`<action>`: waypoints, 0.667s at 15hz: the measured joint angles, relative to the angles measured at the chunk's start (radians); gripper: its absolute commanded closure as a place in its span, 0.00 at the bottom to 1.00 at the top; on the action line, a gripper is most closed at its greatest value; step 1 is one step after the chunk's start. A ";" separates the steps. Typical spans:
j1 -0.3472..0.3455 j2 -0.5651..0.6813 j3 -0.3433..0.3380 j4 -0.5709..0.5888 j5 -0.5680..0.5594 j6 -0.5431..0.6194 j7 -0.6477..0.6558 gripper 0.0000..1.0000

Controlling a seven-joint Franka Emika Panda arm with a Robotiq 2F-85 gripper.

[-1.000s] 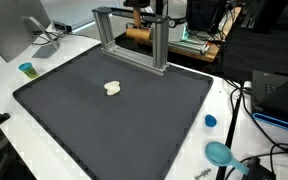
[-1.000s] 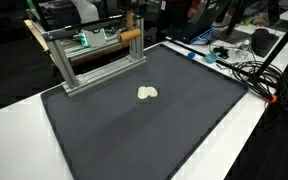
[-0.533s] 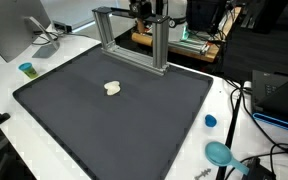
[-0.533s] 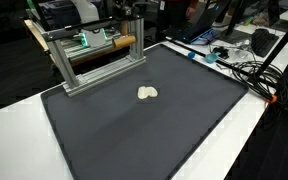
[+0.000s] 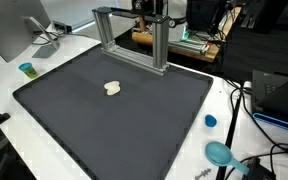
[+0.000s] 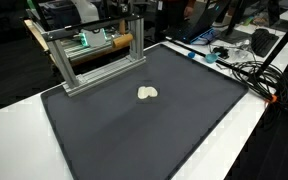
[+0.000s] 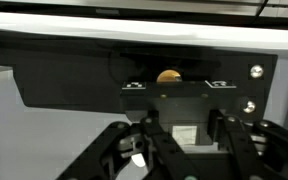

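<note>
1. Black fingers [image 7: 152,132] of the gripper [image 7: 184,122] stand apart in the wrist view, with the wooden rod's black mount clamped between them.
2. Ahead of the fingertips and clear of them, the round tan end of a wooden rod [image 7: 168,75] shows inside a dark recess.
3. In both exterior views the gripper [image 5: 149,9] [image 6: 136,9] hangs high at the far edge of the scene, above the rod [image 5: 147,38] [image 6: 122,41].
4. Rod lies level on the far side of a metal frame [image 5: 161,45] [image 6: 104,73]. Whether it rests on the frame cannot be told.
5. Frame stands upright on the far edge of a dark mat [image 5: 104,130] [image 6: 134,130].
6. Small pale lump [image 5: 112,88] [image 6: 147,93] lies on the mat, well apart from gripper and rod.
7. Blue cup [image 5: 26,69] stands off the mat, on the white table [image 5: 4,85].
</note>
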 measured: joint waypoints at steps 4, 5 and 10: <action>0.011 -0.052 -0.023 -0.046 0.010 -0.001 -0.081 0.01; 0.014 -0.055 -0.029 -0.051 0.017 0.003 -0.095 0.01; 0.012 -0.072 -0.089 -0.059 0.043 0.017 -0.122 0.00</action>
